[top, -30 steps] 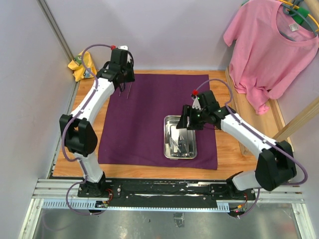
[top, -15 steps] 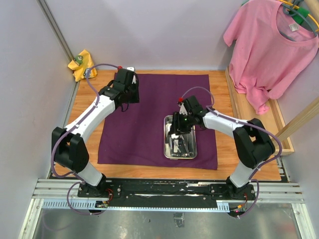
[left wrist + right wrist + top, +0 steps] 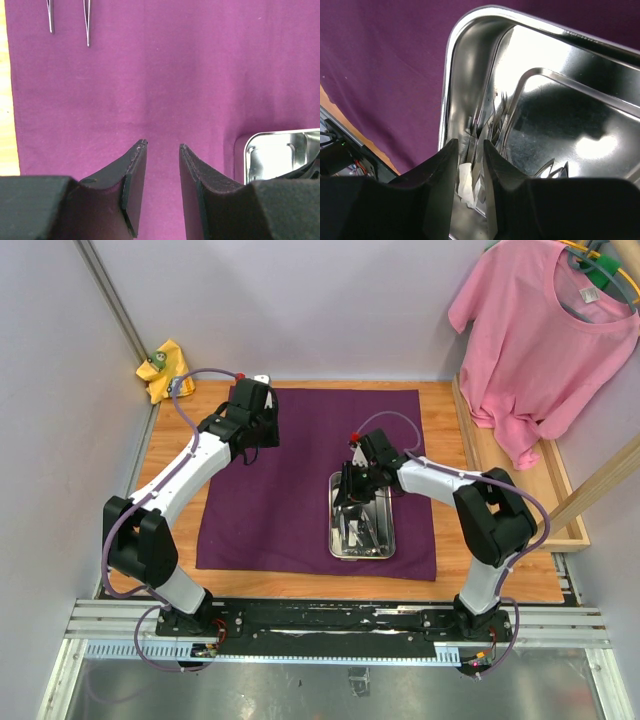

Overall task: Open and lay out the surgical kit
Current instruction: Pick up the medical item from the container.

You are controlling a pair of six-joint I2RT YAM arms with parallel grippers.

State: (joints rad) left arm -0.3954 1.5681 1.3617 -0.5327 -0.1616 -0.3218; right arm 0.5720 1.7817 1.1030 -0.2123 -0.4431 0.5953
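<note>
Right gripper (image 3: 470, 145) is sitting in the steel tray (image 3: 485, 12), jaws narrowly astride a slim instrument (image 3: 490, 125), likely to lift it (grip unclear); left gripper (image 3: 162, 147) is hovering open.

1. I see a wooden surface (image 3: 447, 410), bare along its far, left and right margins.
2. A dark purple cloth wrap (image 3: 290, 500) lies spread flat directly on it, covering the middle.
3. A yellow rag (image 3: 160, 367) sits bunched at the far-left corner.
</note>
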